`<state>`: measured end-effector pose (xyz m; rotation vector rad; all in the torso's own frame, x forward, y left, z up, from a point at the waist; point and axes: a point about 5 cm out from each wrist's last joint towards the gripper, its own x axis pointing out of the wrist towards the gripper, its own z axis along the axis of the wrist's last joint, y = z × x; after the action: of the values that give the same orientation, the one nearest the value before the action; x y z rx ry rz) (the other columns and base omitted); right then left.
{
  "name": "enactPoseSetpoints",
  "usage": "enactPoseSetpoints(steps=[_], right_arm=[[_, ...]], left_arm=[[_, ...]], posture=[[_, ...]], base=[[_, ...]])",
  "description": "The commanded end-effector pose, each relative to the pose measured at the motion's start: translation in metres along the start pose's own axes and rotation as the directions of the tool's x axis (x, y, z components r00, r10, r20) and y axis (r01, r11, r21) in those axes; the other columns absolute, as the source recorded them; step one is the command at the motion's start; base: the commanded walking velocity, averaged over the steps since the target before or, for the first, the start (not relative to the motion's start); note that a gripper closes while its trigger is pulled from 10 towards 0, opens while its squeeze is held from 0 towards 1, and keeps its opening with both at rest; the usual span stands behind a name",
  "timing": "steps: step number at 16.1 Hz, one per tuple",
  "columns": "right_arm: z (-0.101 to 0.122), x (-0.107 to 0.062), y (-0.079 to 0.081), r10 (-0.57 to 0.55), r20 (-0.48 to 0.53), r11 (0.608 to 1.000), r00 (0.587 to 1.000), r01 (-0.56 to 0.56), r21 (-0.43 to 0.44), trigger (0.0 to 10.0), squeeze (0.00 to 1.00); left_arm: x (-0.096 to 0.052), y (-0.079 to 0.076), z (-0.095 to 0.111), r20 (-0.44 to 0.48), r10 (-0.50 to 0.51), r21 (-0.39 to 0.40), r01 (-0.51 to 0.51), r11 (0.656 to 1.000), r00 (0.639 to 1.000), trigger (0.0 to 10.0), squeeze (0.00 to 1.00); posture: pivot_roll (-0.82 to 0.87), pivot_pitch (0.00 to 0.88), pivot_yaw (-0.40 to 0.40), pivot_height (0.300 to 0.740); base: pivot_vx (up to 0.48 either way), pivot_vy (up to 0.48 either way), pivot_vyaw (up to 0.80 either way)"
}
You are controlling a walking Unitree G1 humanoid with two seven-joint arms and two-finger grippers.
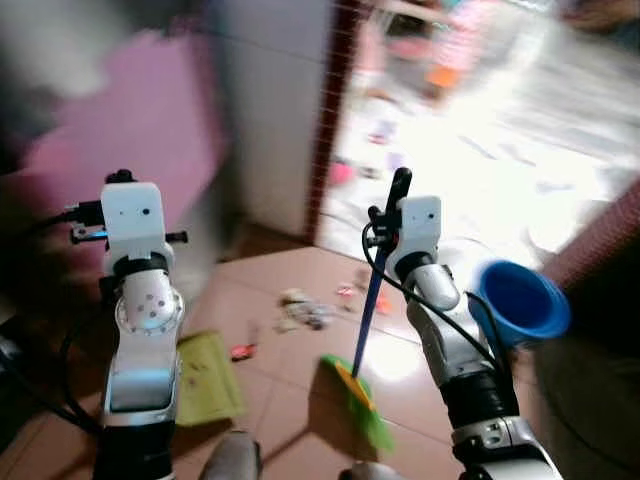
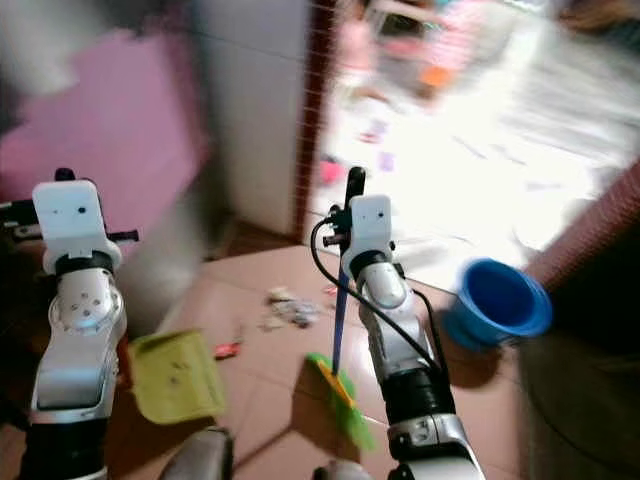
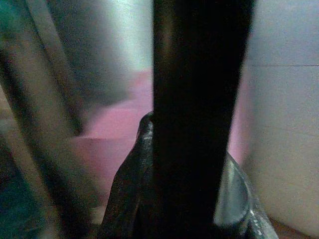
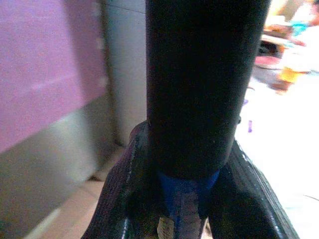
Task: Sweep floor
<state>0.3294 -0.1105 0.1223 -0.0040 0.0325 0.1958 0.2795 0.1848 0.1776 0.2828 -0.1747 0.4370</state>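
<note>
Fingers (image 4: 249,194) of right gripper (image 1: 385,215) clamped on blue-handled green broom (image 1: 357,385), litter pile (image 1: 305,310) just beyond; left gripper (image 1: 120,178) fingers: cannot tell.

Litter pile (image 1: 303,310) too blurred to identify, left hand (image 1: 120,178) fingers hidden behind wrist

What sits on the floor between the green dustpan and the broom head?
In the left eye view, between the dustpan and the broom head: a small red scrap, then bare tile.

The tiled floor (image 1: 300,400) carries a green dustpan (image 1: 207,378), scattered litter (image 1: 305,310) (blurred), a broom's bristles (image 1: 358,400) and a blue bucket (image 1: 520,300).
</note>
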Motion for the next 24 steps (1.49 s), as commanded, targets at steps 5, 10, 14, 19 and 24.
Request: enactPoseSetpoints(steps=[5,10,14,19,24], right_arm=[[0.012,0.004,0.002,0.027,0.059,0.999,0.998,-0.03,0.041,10.0,0.0],[0.023,0.006,0.009,0.091,0.118,0.993,0.989,-0.099,0.065,10.0,0.0],[0.032,0.006,0.017,0.144,0.163,0.987,0.976,-0.153,0.046,10.0,0.0],[0.053,0.012,0.018,0.153,0.235,0.986,0.96,-0.165,0.033,10.0,0.0],[0.065,0.017,0.02,0.156,0.268,0.983,0.951,-0.176,0.053,10.0,0.0]], left_arm=[[-0.002,-0.001,0.004,0.021,0.062,-0.024,-0.061,0.998,0.998,10.0,0.0],[-0.007,-0.008,-0.009,0.007,0.047,-0.031,-0.047,0.998,0.999,10.0,0.0],[-0.006,-0.011,-0.017,0.012,0.084,-0.073,-0.083,0.994,0.996,10.0,0.0],[-0.003,-0.016,-0.022,0.04,0.106,-0.058,-0.103,0.993,0.994,10.0,0.0],[-0.002,-0.016,-0.023,0.072,0.157,-0.072,-0.152,0.986,0.985,10.0,0.0]], posture=[[0.06,0.057,-0.099,0.74],[0.06,0.063,-0.101,0.74],[0.05,0.064,-0.104,0.74],[0.05,0.068,-0.107,0.74],[0.05,0.071,-0.11,0.74]], base=[[0.0,0.0,0.43],[0.0,0.0,0.0],[0.0,0.0,0.0],[0.0,0.0,-0.09],[0.0,0.0,0.0]])
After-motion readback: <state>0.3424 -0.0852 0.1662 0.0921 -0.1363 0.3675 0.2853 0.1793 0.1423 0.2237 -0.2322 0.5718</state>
